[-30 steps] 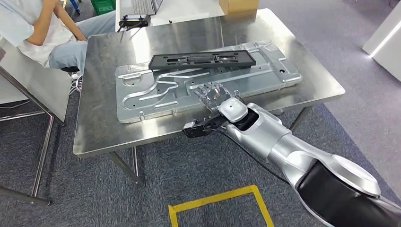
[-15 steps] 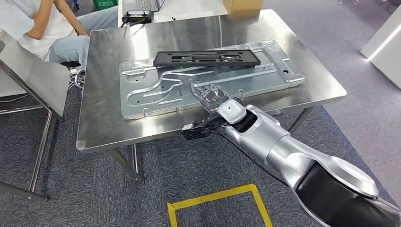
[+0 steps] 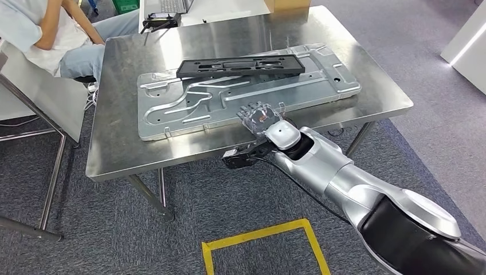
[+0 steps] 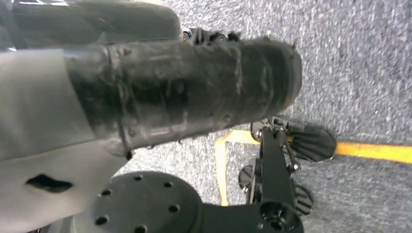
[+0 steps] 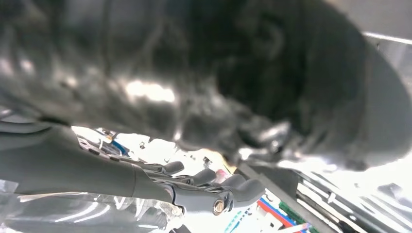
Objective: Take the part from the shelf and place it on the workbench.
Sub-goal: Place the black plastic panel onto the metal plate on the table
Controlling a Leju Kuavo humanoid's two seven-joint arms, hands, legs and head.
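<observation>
Workbench [image 3: 114, 154] bears one metal plate [image 3: 189, 109], one black part [image 3: 240, 67].

The scene is seen from high on the robot's body in the head view, facing forward and down over the steel surface [image 3: 114, 154] and the grey carpet [image 3: 172, 229]. The right hand [image 3: 261, 117] is viewed from very close behind in the right wrist view, blurred, so that hand is shared with the head view. The carpet and a yellow floor line [image 4: 374, 151] are looked down on in the left wrist view
</observation>
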